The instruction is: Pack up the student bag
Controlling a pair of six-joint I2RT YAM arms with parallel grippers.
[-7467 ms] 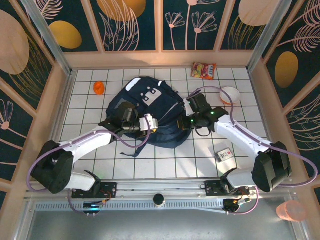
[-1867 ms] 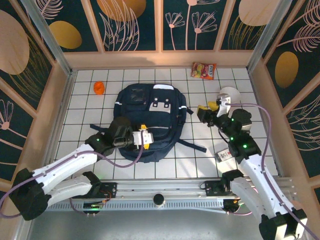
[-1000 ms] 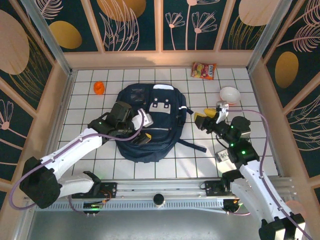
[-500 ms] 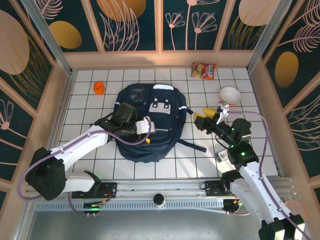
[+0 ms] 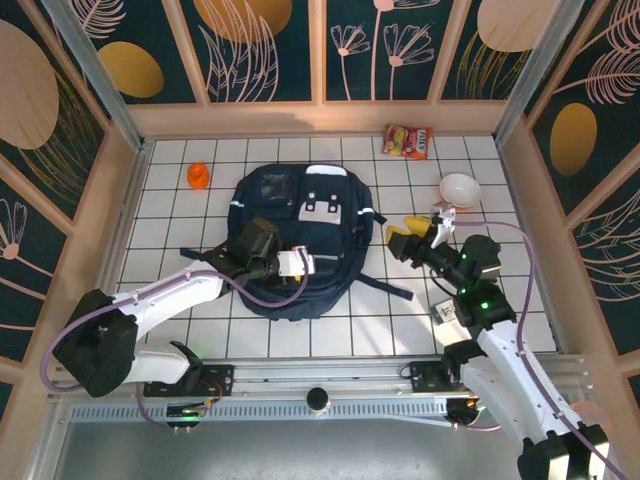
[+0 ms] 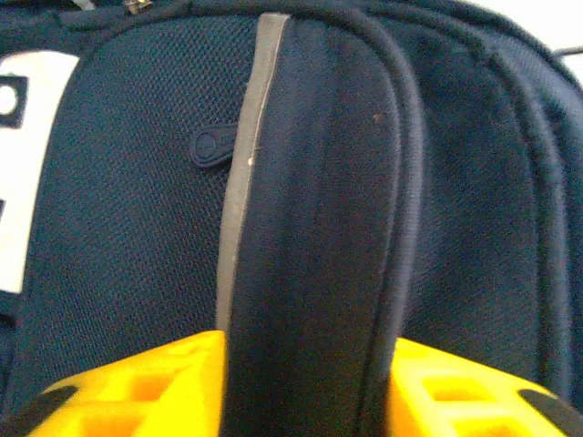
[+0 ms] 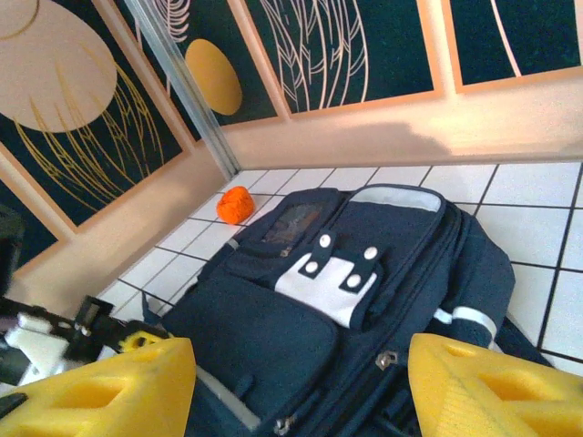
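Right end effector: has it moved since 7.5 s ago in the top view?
Yes. The right end effector has come off the student bag and shifted right, toward the white bowl.

White shells and black joints make up the left arm and the right arm. Purple cables loop back from each wrist. The fingers are yellow, hollow-ribbed blocks; small green lights seemingly glow behind the right gripper.

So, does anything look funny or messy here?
A bit. The left pincer is closing on a raised fold of the bag, with the fabric between its yellow fingers not yet pinched. The bag's straps sprawl loose across the table on both sides. Nothing looks spilled or broken.
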